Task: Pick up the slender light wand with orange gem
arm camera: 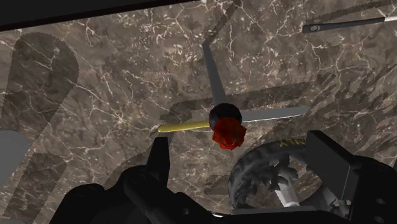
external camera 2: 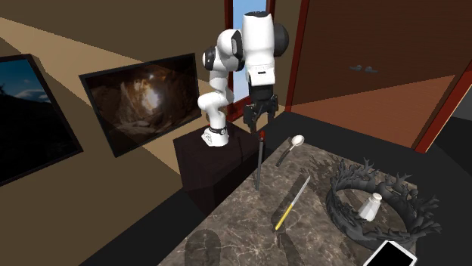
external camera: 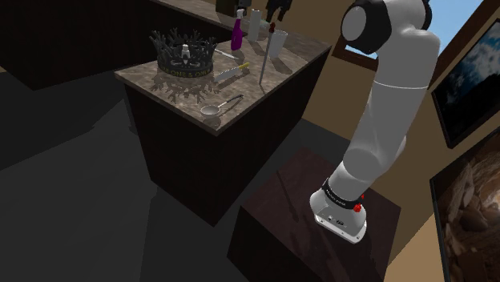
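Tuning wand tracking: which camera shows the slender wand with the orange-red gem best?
Second exterior view: the wand stands full length on the counter, gem under the open pincer. Shoulder view has it far off beside bottles. Wrist view sees it end-on, gem large, shaft foreshortened.

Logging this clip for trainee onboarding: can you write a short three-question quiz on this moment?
1. True or false: the fingers are shut on the gem of the wand.
2. What sits inside the black crown? A) a small white object B) a red apple C) a blue mug
3. Fill in: the knife lying on the counter has a ____ handle.
Key: 1 false, the fingers stand apart; 2 A; 3 yellow.
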